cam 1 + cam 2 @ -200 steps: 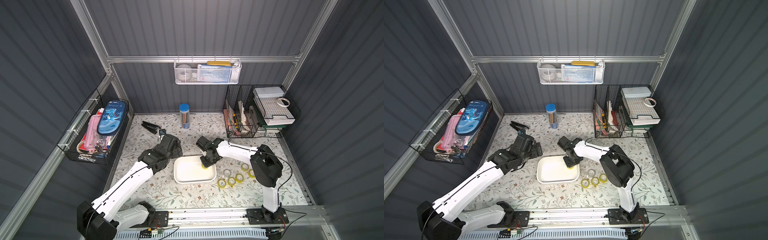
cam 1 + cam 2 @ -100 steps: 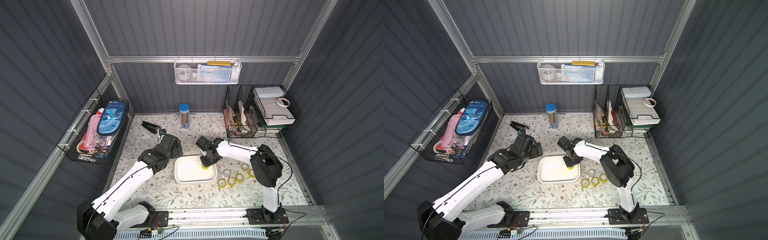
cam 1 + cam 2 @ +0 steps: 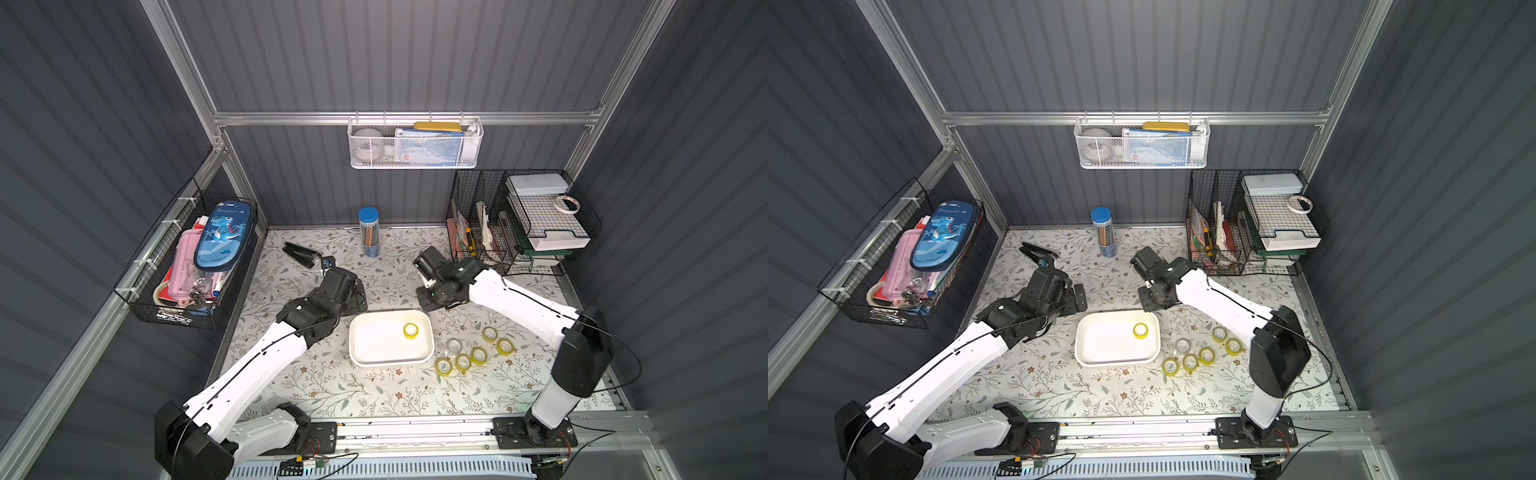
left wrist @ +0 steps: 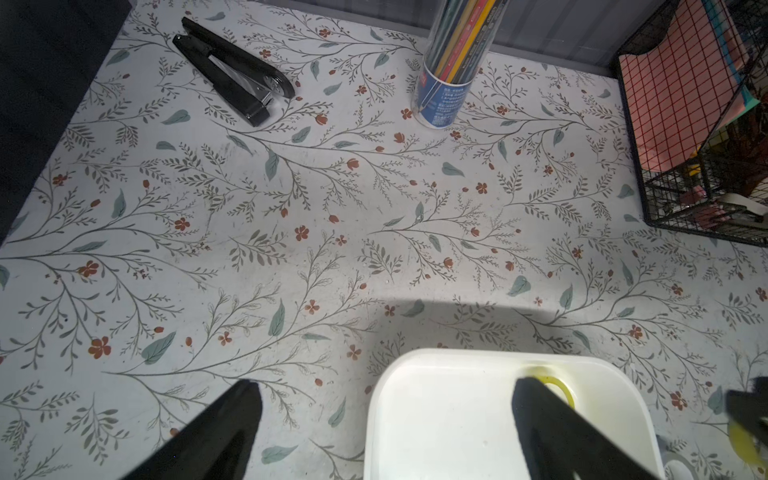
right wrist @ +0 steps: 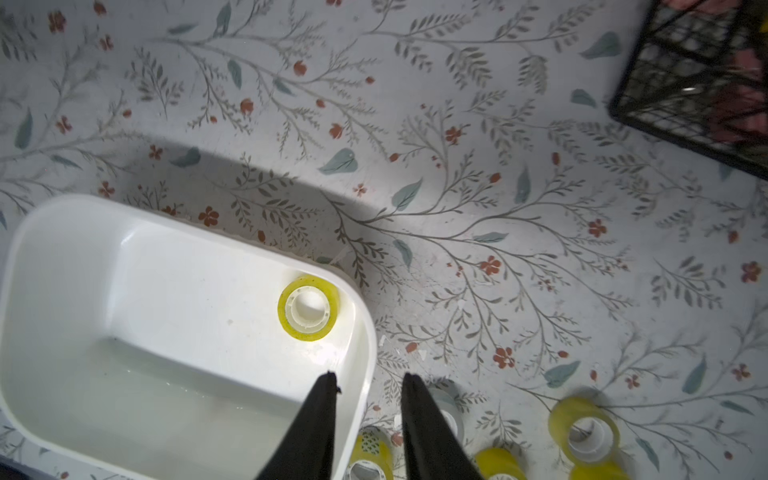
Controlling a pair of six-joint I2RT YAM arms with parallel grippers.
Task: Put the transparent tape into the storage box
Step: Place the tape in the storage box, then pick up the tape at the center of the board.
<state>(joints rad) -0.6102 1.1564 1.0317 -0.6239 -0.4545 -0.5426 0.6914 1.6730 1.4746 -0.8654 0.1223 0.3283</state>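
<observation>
The storage box (image 3: 354, 345) (image 3: 1079, 345) is a shallow white tray in the middle of the floral table. One yellowish roll of transparent tape (image 3: 410, 330) (image 3: 1140, 331) (image 5: 308, 307) lies flat in its far right corner, touched by nothing. My right gripper (image 5: 369, 378) (image 3: 430, 300) hangs just behind that corner, open a little with nothing between its fingers. At the box's far left corner, my left gripper (image 4: 386, 388) (image 3: 356, 297) stands wide open and empty. The roll (image 4: 559, 384) shows partly behind one of its fingers.
Several more tape rolls (image 3: 462, 362) (image 3: 1190, 362) (image 5: 584, 428) lie on the table right of the box. A pencil tube (image 3: 369, 232) and a black stapler (image 3: 300, 254) stand at the back. Black wire racks (image 3: 515, 224) fill the back right corner. A wire basket (image 3: 187, 266) hangs on the left wall.
My right gripper has opened and drawn back out of the box, leaving the yellowish roll lying in its corner. The left arm has barely moved.
</observation>
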